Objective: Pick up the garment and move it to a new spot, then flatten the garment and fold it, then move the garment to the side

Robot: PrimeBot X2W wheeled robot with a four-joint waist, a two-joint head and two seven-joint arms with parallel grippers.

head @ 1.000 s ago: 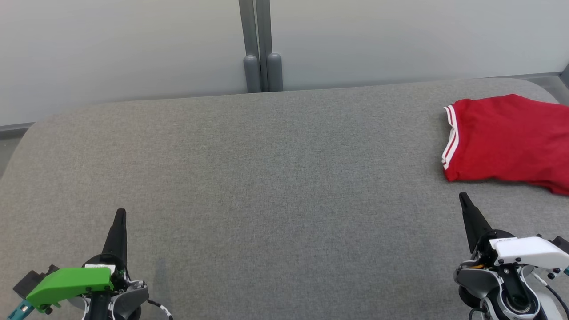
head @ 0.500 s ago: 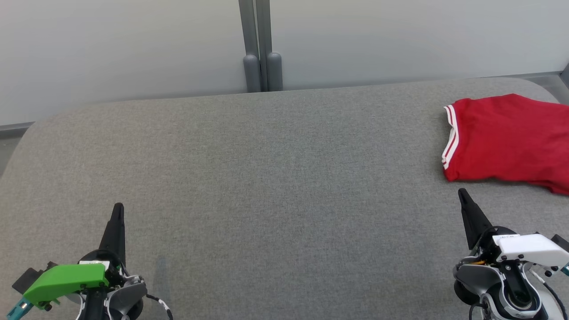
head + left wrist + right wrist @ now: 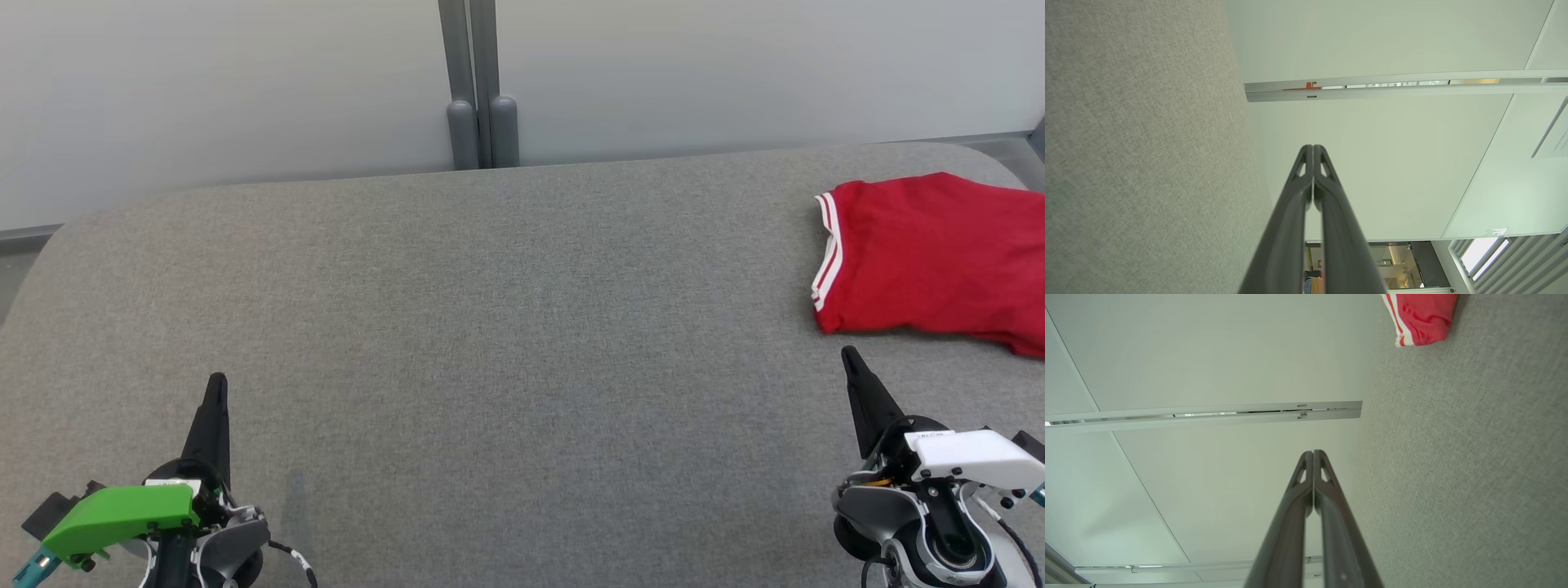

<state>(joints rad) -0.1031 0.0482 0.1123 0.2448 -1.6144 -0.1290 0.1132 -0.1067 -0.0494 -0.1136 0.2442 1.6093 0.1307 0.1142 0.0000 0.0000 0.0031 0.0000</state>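
Head view first: the garment [image 3: 931,253] is a red tee-type thing with white stripes on its edge trim. It's folded into a rough rectangle and lies out at 2 o'clock, running off the right edge of the picture. It sits on a grey fabric surface [image 3: 506,327] with rounded far corners, and pale wall panels [image 3: 245,82] and a grey post [image 3: 482,82] stand behind at 12. The left gripper [image 3: 216,380] is at 7 o'clock and the right gripper [image 3: 849,353] at 4, both clenched with nothing in them, and the right tip is near the garment's front edge but clear of it. Compared with a second ago, both grippers have crept a touch toward 12, and the garment hasn't budged. In the left wrist view the fingers [image 3: 1306,192] are pressed together, with grey fabric on the 9 o'clock side and pale panels elsewhere. The right wrist view has the same clamped fingers [image 3: 1327,486], fabric at 3 o'clock, and the garment's striped corner [image 3: 1421,318] at 1.
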